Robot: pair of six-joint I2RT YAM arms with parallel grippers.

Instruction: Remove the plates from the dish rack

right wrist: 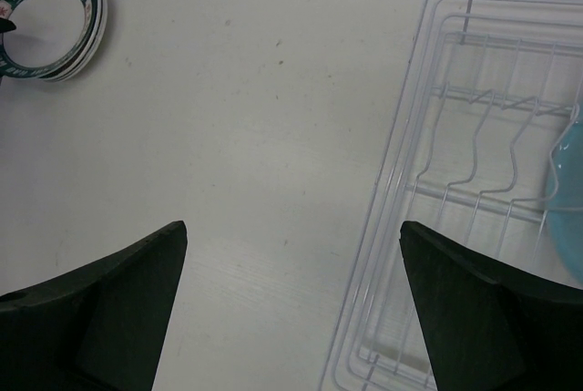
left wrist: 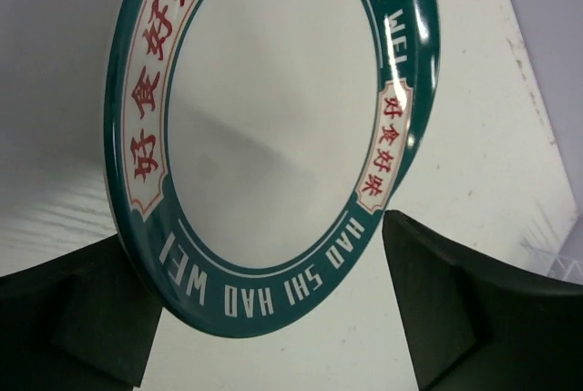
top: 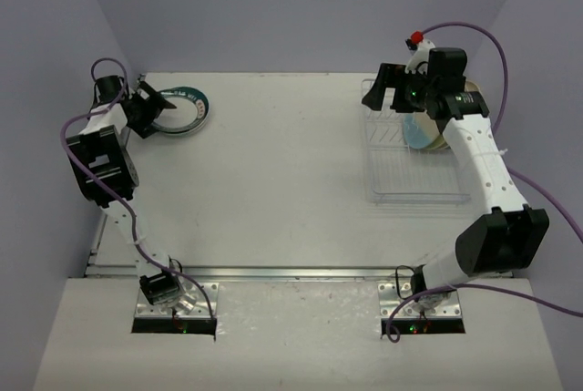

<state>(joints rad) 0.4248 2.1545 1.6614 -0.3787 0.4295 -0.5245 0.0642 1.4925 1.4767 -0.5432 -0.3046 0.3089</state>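
Top external: my left gripper (top: 157,110) sits wide by the round green-rimmed plate (top: 189,110); my right gripper (top: 393,92), wide too, probably grabs the round light-blue plate (top: 417,131) next.

Reaching to the far left corner with left gripper (top: 155,110) spread wide, stretching long up the right side with right gripper (top: 390,96) equally agape.

plate (left wrist: 273,127): white centre, dark green rim, white lettering, red characters on cream panels | second plate (top: 416,132): light blue | dish rack (top: 405,181): clear, silvery wires | tabletop (top: 291,190): white
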